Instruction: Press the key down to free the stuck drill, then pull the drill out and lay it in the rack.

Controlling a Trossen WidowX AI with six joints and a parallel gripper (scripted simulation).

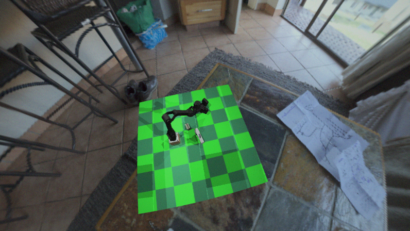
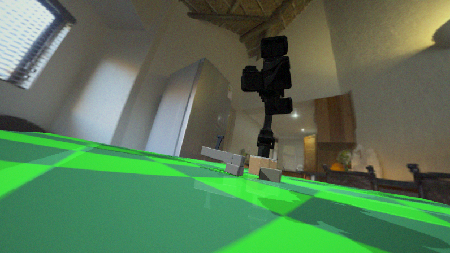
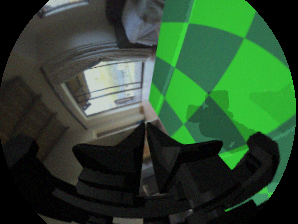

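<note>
Green checkered mat (image 1: 186,171) carries the dark blue drill (image 1: 199,135), near the small key (image 1: 187,126). Gripper (image 1: 204,106), fingers closed together on nothing, hangs raised well apart from both. Risk: descending off-centre, the closed tips could slide off the key and leave the drill stuck.

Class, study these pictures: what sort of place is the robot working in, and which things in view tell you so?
Most likely a home living area. The checkered mat lies on a stone-topped table over a rug and tiled floor, with shoes nearby, and a fridge shows in the exterior view.
</note>
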